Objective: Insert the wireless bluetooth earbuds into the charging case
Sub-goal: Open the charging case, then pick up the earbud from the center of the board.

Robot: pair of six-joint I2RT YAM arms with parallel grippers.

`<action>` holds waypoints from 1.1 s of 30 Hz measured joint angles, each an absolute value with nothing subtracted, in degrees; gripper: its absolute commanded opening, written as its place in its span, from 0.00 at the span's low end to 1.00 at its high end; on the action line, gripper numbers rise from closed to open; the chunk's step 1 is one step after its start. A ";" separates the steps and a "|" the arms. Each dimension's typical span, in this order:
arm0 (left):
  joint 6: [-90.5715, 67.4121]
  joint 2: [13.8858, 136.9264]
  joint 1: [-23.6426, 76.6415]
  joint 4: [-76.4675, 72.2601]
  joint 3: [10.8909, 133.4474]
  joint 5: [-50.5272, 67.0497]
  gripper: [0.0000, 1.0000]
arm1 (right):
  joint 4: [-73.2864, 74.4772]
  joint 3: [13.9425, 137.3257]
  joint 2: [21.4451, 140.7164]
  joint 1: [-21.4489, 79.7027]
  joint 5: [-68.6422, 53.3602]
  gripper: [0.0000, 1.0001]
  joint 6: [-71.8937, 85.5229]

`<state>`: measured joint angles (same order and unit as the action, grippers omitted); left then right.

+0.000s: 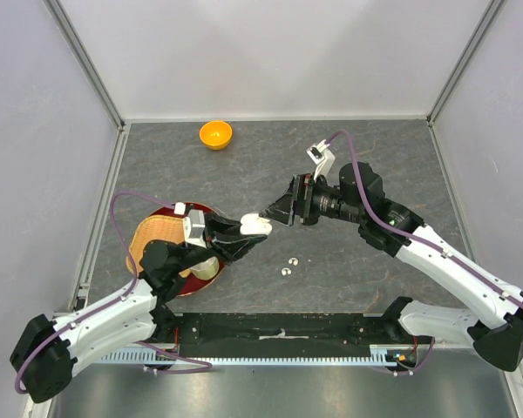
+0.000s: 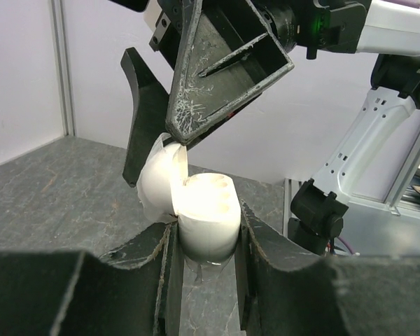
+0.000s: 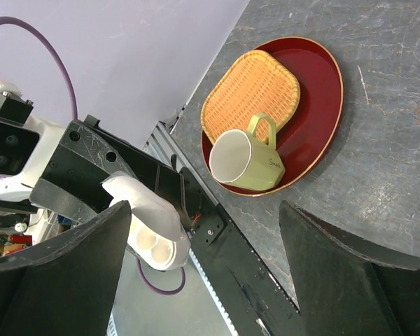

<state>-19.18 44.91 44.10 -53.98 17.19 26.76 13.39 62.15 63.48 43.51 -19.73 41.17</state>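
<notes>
In the middle of the top view we see the charging case (image 1: 254, 225) held off the bench (image 1: 375, 157) by the left jaws, which are closed on its white body. From the left wrist camera, the case stands upright at centre frame, pinched between the two dark fingers (image 2: 266, 252) at the bottom edge. Its lid (image 2: 157, 175) is swung open toward the left. The right jaws are spread wide apart and grip nothing. One scratched finger (image 2: 224, 70) comes down from the top of the frame, and its tip meets the upper edge of the lid. The other finger (image 2: 143, 119) stands just left of the lid. In the right wrist view the case sits at lower left, and two round wells show in its open face.

Two pale earbuds (image 1: 294, 259) lie on the bench just right of centre in the top view, below the case and close to each other (too small to tell their pose). At the left of that view is a red tray (image 1: 161, 210) carrying a wicker mat (image 3: 255, 87) and a green mug (image 3: 246, 159) standing upright. An orange bowl (image 1: 215, 134) sits near the top edge of the bench.
</notes>
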 measured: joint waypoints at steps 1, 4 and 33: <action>-19.18 44.51 44.12 -53.65 17.15 26.52 0.02 | 13.43 62.28 63.53 43.51 -19.81 0.93 41.15; -19.18 42.81 44.14 -53.15 16.45 26.02 0.02 | 13.91 63.20 63.57 43.48 -19.66 0.93 41.01; -19.07 27.70 44.40 -41.82 12.80 20.08 0.02 | 24.71 42.15 69.65 31.64 -9.39 0.48 34.70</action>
<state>-19.07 27.70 44.40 -41.82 12.80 20.08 24.71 42.15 69.65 31.64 -9.39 34.70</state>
